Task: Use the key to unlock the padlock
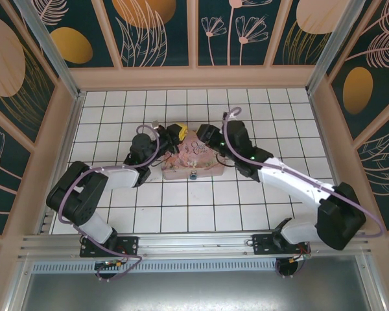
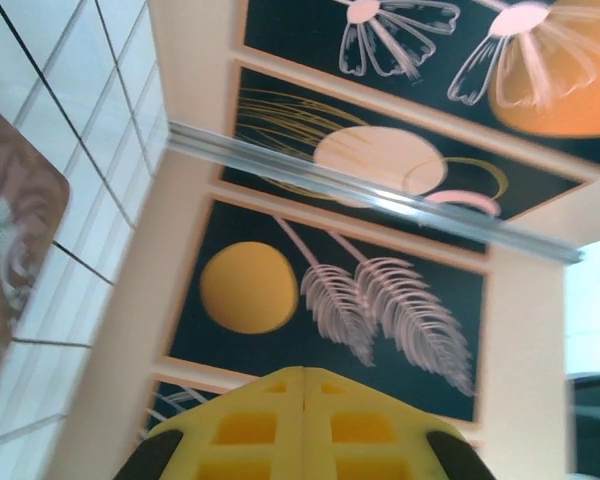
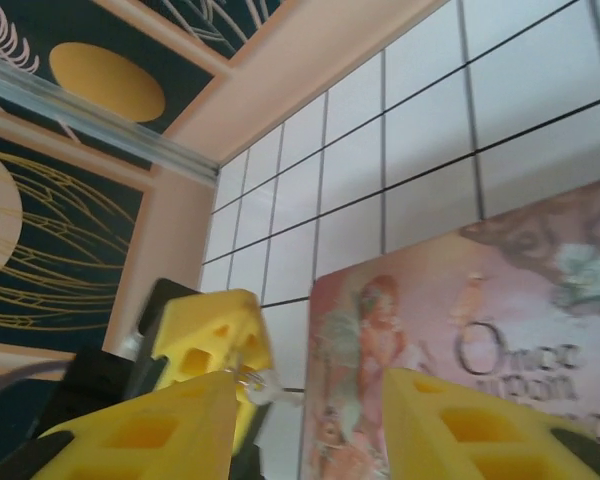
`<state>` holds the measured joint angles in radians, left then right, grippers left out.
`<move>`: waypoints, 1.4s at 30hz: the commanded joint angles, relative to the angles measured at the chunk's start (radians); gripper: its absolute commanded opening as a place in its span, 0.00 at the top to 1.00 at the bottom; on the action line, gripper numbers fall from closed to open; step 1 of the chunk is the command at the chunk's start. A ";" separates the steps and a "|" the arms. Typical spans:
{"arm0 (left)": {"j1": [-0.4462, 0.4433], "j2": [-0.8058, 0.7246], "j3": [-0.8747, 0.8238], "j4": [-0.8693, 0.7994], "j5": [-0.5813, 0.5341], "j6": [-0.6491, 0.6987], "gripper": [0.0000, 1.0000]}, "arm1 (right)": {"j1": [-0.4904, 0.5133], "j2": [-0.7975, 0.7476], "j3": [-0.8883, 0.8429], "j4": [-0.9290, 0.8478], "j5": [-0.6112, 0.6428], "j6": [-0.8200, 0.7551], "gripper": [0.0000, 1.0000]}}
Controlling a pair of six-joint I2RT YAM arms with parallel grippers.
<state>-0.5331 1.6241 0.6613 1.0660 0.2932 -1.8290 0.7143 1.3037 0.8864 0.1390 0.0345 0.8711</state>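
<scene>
- We see a white tiled floor [image 1: 181, 214] with dark grout lines, closed in by dark teal wall panels [image 1: 246, 32] painted with pale flowers and orange discs.
- In the left wrist view, the left gripper [image 2: 302, 385] has its two yellow fingers pressed flat together along one seam, so it is closed.
- From the right wrist view, we see that same yellow tip [image 3: 205, 335] pinching a tiny thin metal piece, which by its look is the key [image 3: 252, 384]. The piece sticks out of the tip towards the box.
- The right gripper [image 3: 310, 385] has its yellow fingers [image 3: 150, 435] set well apart with nothing between them, so it is open. The key sits just beyond the gap, near its left finger; we cannot tell whether it touches that finger.
- From above, the two grippers [image 1: 176, 131] [image 1: 203, 134] face each other closely over the far edge of a pink illustrated tin box [image 1: 194, 155], which lies flat on the floor between the arms.
- The padlock [image 1: 193, 175] shows as a tiny bluish thing at the middle of the box's near side. It is across the lid from both grippers and the key, and apart from them.
- Both arms reach in from their bases at the near edge and bend towards the middle.
</scene>
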 commanded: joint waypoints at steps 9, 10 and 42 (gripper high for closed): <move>-0.005 -0.080 0.235 -0.581 0.041 1.008 1.00 | -0.198 -0.106 -0.270 0.441 -0.479 -0.023 0.56; -0.005 -0.086 0.243 -0.606 0.040 1.046 1.00 | -0.198 -0.096 -0.276 0.467 -0.503 -0.028 0.55; -0.006 -0.138 0.283 -0.553 0.274 1.047 1.00 | -0.180 0.183 -0.259 0.956 -0.630 0.000 0.49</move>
<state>-0.5335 1.5078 0.9688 0.4603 0.5404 -0.7597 0.5312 1.4765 0.6048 1.0100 -0.5735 0.8715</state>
